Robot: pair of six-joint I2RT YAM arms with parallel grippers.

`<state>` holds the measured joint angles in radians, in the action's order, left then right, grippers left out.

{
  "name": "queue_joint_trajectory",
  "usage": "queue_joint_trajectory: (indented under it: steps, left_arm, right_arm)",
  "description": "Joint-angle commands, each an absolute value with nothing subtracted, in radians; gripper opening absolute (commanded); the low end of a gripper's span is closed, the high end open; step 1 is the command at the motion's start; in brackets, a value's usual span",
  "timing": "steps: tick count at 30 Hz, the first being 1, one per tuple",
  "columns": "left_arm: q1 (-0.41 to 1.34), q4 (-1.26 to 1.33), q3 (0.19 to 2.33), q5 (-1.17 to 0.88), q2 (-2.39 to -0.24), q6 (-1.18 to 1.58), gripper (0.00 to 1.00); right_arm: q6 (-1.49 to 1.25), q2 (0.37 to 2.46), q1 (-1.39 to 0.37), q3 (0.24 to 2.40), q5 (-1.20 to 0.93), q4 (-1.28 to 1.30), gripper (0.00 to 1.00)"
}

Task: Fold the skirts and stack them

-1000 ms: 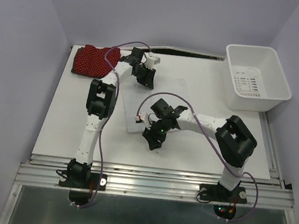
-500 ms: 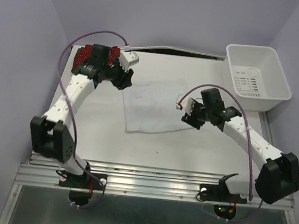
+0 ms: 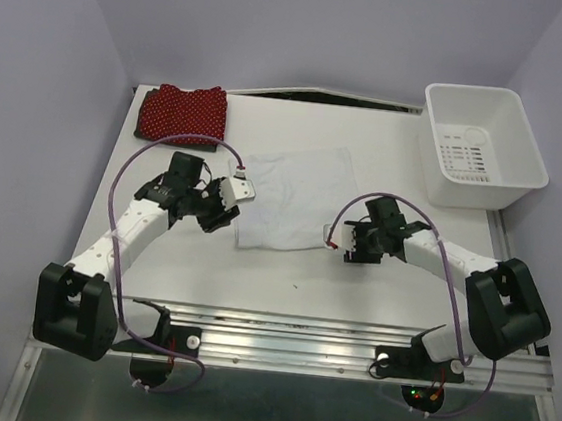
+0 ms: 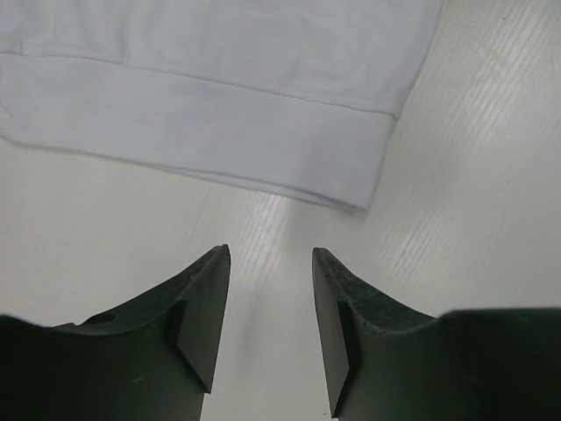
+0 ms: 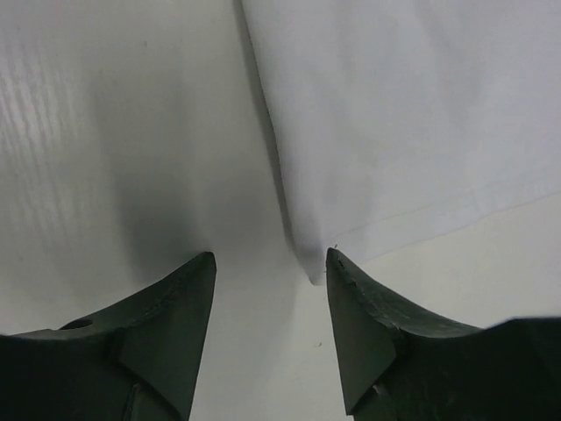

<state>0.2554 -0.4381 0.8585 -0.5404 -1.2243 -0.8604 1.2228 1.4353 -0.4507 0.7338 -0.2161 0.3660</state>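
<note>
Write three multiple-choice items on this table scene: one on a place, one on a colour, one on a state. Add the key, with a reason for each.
1. Where does the red skirt lie?
A. at the far left corner of the table
B. inside a bin
C. at the near edge

2. What colour is the middle skirt, spread flat?
A. black
B. white
C. red

3. How do the jaws of the left claw stand?
A. shut on cloth
B. open and empty
C. shut and empty

Key:
1 A, it sits by the far left edge in the top view.
2 B, the cloth is plain white.
3 B, the left wrist view shows only bare table in the gap.
</note>
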Motion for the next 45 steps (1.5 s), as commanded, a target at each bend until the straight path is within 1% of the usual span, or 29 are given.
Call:
queue_joint_trajectory:
  steps: [1,6,9,10,11,12,13,15,18,23,26,30,33,34,35,38,39,42,43,45]
  left_arm:
    - [0.278,-0.434,0.828,-0.542,-1.175,-0.966,0.54]
    - [0.342,-0.410,0.769,-0.476,-1.173,-1.022,0.54]
    - [0.365,-0.391,0.756,-0.453,-1.195,-1.028,0.53]
    - [0.371,-0.387,0.758,-0.449,-1.204,-1.028,0.53]
    - [0.374,-0.385,0.761,-0.449,-1.212,-1.032,0.52]
    - [0.377,-0.384,0.762,-0.445,-1.232,-1.038,0.52]
    - [0.382,-0.380,0.762,-0.440,-1.241,-1.046,0.52]
    - [0.413,-0.370,0.753,-0.407,-1.258,-1.084,0.51]
    - [0.480,-0.342,0.709,-0.368,-1.247,-1.131,0.51]
    - [0.529,-0.288,0.644,-0.345,-1.227,-1.141,0.52]
    - [0.563,-0.253,0.635,-0.334,-1.272,-1.131,0.52]
    - [0.581,-0.143,0.644,-0.290,-1.366,-1.091,0.52]
    - [0.580,-0.129,0.663,-0.276,-1.417,-1.088,0.49]
    - [0.580,-0.130,0.663,-0.284,-1.420,-1.095,0.47]
    - [0.583,-0.130,0.660,-0.290,-1.425,-1.112,0.38]
    - [0.589,-0.137,0.649,-0.288,-1.428,-1.134,0.23]
    - [0.589,-0.147,0.647,-0.285,-1.422,-1.141,0.14]
    - [0.589,-0.178,0.643,-0.284,-1.382,-1.144,0.02]
    - [0.589,-0.192,0.644,-0.299,-1.364,-1.140,0.00]
    - [0.589,-0.256,0.650,-0.317,-1.303,-1.134,0.00]
  right_arm:
    - [1.282,1.460,-0.434,0.733,-0.206,0.235,0.59]
    - [1.284,1.488,-0.434,0.747,-0.204,0.213,0.57]
    - [1.316,1.497,-0.423,0.747,-0.204,0.215,0.51]
    - [1.327,1.509,-0.423,0.741,-0.204,0.215,0.44]
    - [1.348,1.514,-0.423,0.736,-0.206,0.213,0.41]
    - [1.357,1.522,-0.423,0.726,-0.215,0.213,0.29]
    - [1.368,1.526,-0.423,0.721,-0.221,0.213,0.21]
    - [1.368,1.534,-0.423,0.718,-0.238,0.219,0.01]
    - [1.316,1.554,-0.423,0.755,-0.252,0.258,0.01]
    - [1.273,1.523,-0.423,0.801,-0.293,0.322,0.01]
    - [1.269,1.502,-0.423,0.799,-0.305,0.342,0.01]
    - [1.276,1.496,-0.423,0.801,-0.296,0.362,0.01]
    - [1.282,1.480,-0.423,0.798,-0.295,0.373,0.01]
    - [1.281,1.479,-0.423,0.799,-0.298,0.376,0.01]
    - [1.273,1.474,-0.423,0.801,-0.301,0.383,0.01]
    - [1.264,1.468,-0.423,0.814,-0.302,0.399,0.01]
    - [1.266,1.462,-0.423,0.813,-0.304,0.409,0.01]
    - [1.266,1.418,-0.423,0.799,-0.310,0.436,0.01]
    - [1.261,1.404,-0.423,0.798,-0.317,0.448,0.01]
    - [1.230,1.364,-0.423,0.808,-0.325,0.497,0.01]
